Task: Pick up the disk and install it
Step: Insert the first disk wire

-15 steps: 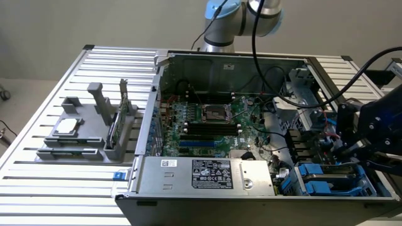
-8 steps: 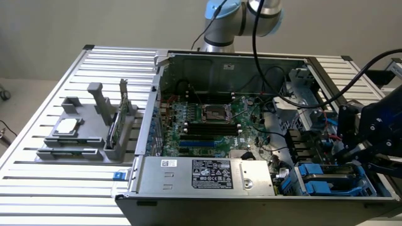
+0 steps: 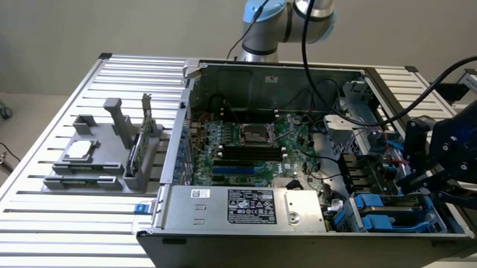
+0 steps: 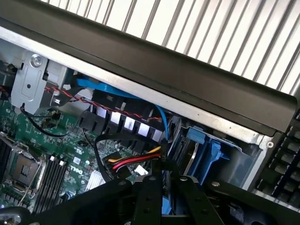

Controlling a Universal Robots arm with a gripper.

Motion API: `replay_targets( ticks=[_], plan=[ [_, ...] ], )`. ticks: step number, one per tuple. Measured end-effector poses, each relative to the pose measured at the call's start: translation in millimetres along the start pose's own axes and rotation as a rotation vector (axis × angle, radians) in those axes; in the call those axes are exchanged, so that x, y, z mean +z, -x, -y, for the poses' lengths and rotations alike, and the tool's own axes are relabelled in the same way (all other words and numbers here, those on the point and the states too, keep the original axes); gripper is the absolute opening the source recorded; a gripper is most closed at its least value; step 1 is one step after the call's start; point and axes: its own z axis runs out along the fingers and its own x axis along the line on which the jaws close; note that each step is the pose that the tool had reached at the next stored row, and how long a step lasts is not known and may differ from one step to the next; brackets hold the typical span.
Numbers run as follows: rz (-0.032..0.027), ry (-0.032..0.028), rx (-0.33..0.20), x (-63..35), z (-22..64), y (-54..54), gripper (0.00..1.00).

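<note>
End effector [image 4: 164,197] nearly closed, over blue disk [image 3: 395,215]

Disk [image 3: 395,215] inside computer case [image 3: 298,245]

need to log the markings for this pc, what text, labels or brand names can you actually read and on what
"DELL", partly legible: white letters on the green motherboard, wrist view.
White sticker on the power supply: print too small to read.
Black label on the power supply: symbols and lines of print, too small to read.
Blue drive carriers and grey parts holder: no text readable.
</note>
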Motion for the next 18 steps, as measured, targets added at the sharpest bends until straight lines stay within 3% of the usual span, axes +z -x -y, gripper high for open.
replay_targets(
  ticks=[7,14,18],
  plan=[
    [0.0122,-0.0193,0.049,-0.1,0.1,0.3,0.16],
    [0.0165,-0.0393,0.113,-0.4,-0.1,0.6,0.16],
    [0.0192,-0.0470,0.151,-0.3,-0.1,0.8,0.16]
  ],
)
